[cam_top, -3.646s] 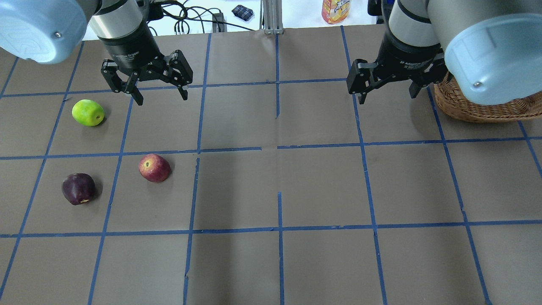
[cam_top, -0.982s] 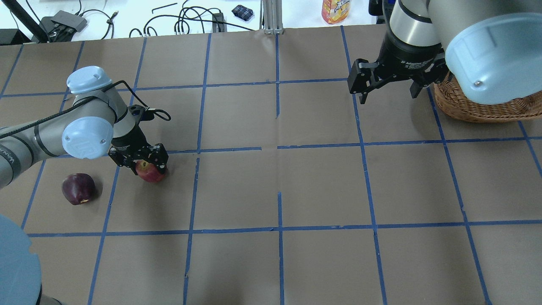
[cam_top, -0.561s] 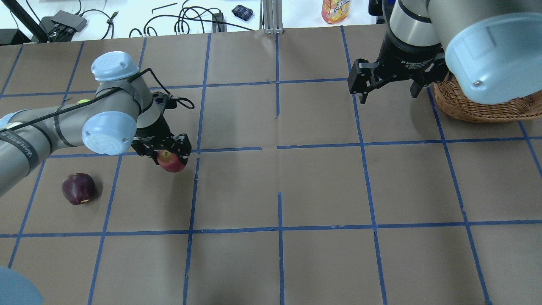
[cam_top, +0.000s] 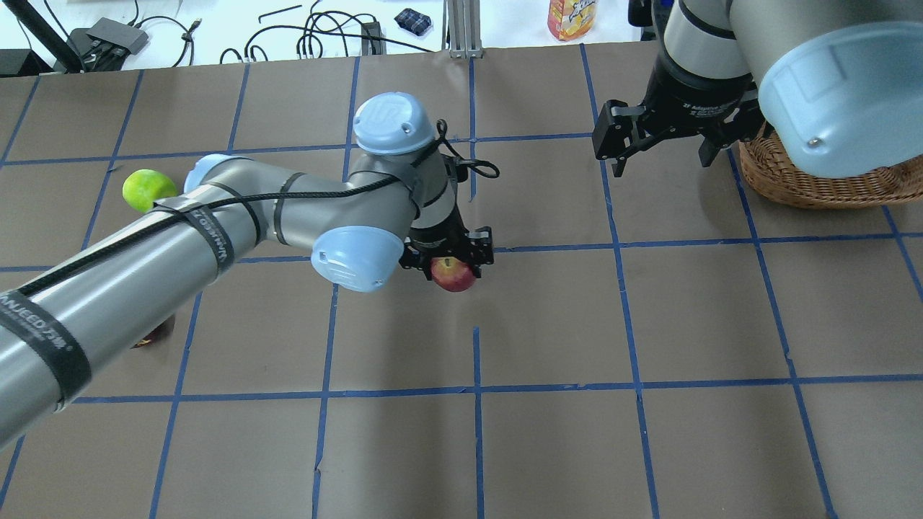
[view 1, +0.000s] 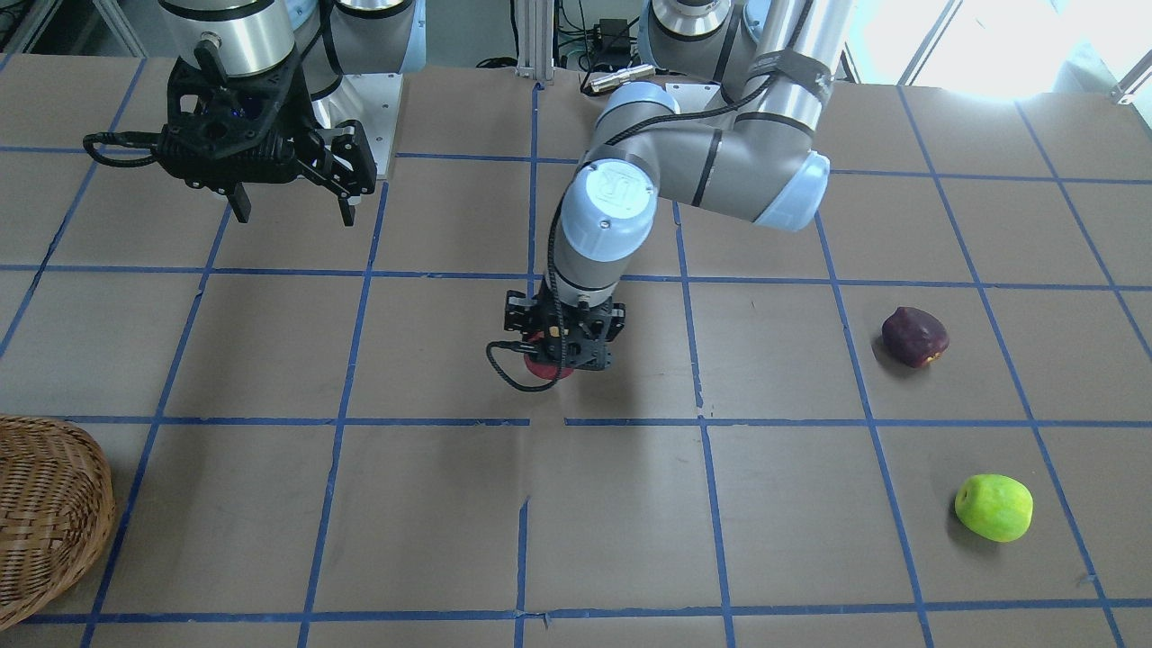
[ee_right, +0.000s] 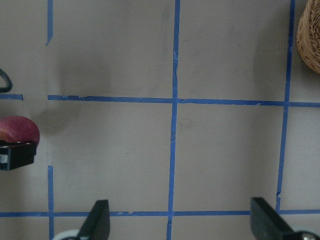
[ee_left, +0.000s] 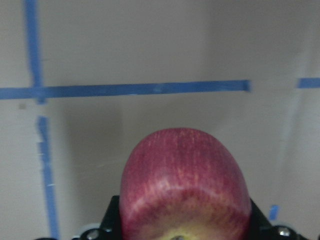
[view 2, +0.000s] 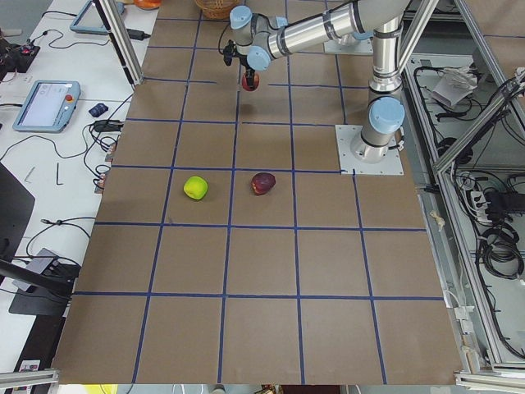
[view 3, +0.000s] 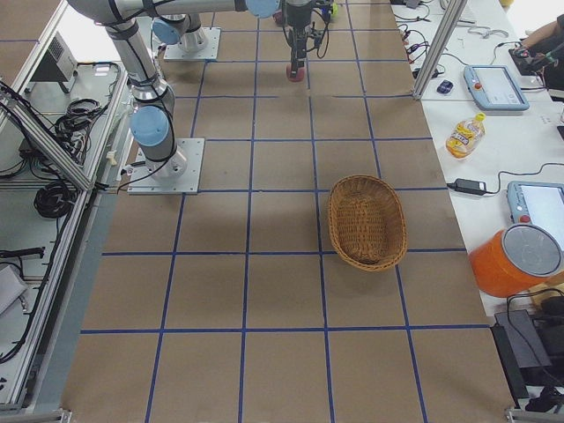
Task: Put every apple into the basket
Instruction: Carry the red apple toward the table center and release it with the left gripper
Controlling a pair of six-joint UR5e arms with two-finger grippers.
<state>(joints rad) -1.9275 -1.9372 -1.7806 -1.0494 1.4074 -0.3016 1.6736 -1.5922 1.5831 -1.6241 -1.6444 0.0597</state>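
My left gripper (cam_top: 451, 261) is shut on the red apple (cam_top: 453, 274) and holds it just above the table near the middle; the apple fills the left wrist view (ee_left: 185, 185). The lime-green apple (cam_top: 148, 189) lies at the far left. The dark maroon apple (view 1: 914, 336) lies nearer the robot, mostly hidden under my left arm in the overhead view. The wicker basket (cam_top: 815, 180) stands at the right, partly behind my right arm. My right gripper (cam_top: 660, 167) hangs open and empty above the table, left of the basket.
An orange drink bottle (cam_top: 571, 18) and cables (cam_top: 324, 36) lie on the white bench beyond the table's far edge. Blue tape lines (cam_top: 476, 249) divide the brown table into squares. My left arm (cam_top: 216, 231) stretches across the left half.
My left gripper came down onto the red apple, closed on it, and has carried it right toward the table's middle. The right arm has not moved.
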